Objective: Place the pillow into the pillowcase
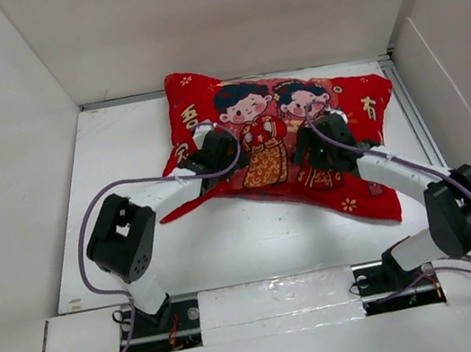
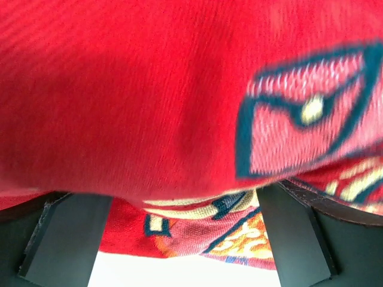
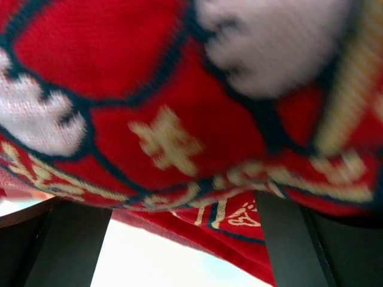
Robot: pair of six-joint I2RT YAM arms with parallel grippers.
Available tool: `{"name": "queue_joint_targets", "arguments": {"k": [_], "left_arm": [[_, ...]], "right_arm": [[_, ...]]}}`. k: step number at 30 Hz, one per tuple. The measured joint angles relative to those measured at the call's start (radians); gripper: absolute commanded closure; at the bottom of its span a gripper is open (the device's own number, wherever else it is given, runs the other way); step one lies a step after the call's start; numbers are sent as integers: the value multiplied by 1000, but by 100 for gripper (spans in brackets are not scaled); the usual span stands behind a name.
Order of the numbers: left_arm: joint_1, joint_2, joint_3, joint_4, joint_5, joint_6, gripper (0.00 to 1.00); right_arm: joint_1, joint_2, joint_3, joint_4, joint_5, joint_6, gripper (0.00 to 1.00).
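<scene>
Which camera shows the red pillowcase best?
The top external view: nearly the whole pillowcase is visible, puffy, with both cartoon figures and gold characters. The two wrist views only show blurry close-up patches of its red printed fabric.

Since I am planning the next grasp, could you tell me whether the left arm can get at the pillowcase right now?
Probably yes: the left fingers, open, are right at the pillowcase, with nothing in between.
</scene>
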Motion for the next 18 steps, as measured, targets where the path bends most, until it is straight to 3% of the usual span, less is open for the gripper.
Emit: {"name": "queue_joint_targets", "arguments": {"k": [7, 14, 18], "left_arm": [[2, 87, 201, 0, 29, 24, 0], [2, 87, 254, -27, 31, 24, 0], [7, 82, 262, -50, 20, 26, 0]], "right_arm": [[-182, 113, 148, 40, -66, -87, 0], [-246, 263, 374, 11, -187, -185, 0], [-253, 231, 401, -4, -221, -195, 0]]}}
